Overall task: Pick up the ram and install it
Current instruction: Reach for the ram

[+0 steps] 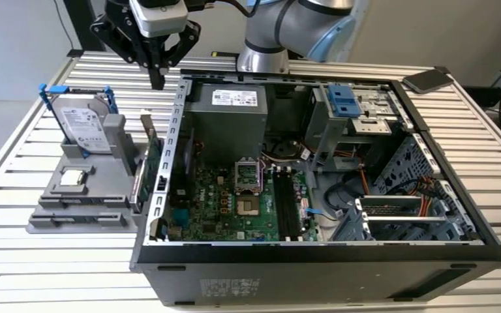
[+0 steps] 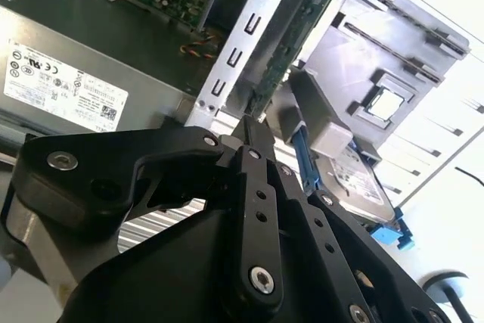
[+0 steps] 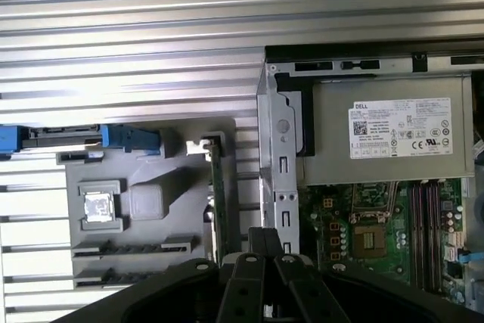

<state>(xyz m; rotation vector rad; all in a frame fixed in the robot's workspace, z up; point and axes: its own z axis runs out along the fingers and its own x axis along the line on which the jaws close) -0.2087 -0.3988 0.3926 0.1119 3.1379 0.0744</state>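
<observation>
— Where is your gripper [image 1: 156,81] right now?

— I have it hanging over the slatted table [image 1: 15,150], just outside the back corner of the computer case [image 1: 320,251]. Its two fingers are pressed together and hold nothing.

— And the ram?

— I think the ram [image 3: 132,248] is the thin dark strip lying in a long groove of the gray holder [image 3: 174,221] — I can't be fully sure, because a second groove beside it looks much the same. It is well apart from my fingers.

— How would you grab it well?

— My guess: the fingers must spread wide before they go low. They should come straight down over the middle of the strip, so it lifts flat and doesn't tip.

— What is in the way?

— The green expansion card [image 3: 215,202] stands on its edge between the holder and the case wall, close under my fingers, so I'd keep off it. The hard drive [image 1: 85,124] in its blue frame stands up at the holder's end nearest my gripper. Farther off, inside the case, are the black slots [image 1: 284,202] on the motherboard [image 1: 224,208] — past that tall wall.
</observation>
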